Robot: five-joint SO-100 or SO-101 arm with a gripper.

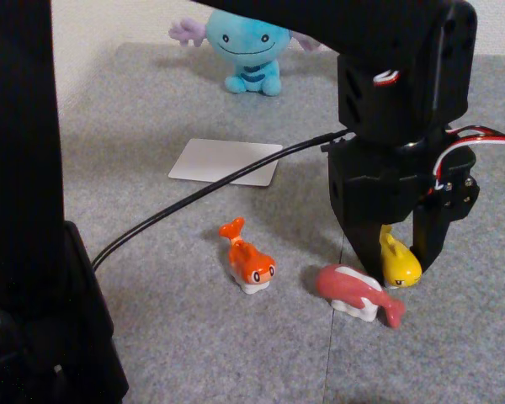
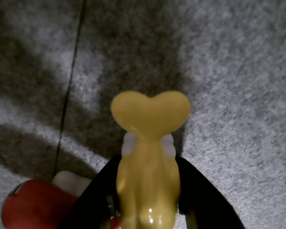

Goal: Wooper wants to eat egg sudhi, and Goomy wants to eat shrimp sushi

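One yellow egg sushi [image 2: 148, 181] clamped between hand [image 1: 401, 263] fingers, lower right of fixed view | long axis up-frame in wrist view, tail toward top | touching table, red-pink fish [image 1: 358, 295] just beside.

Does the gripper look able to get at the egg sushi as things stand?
Probably yes: the gripper already straddles the egg sushi, a finger on each side; the red-pink sushi lies close beside.
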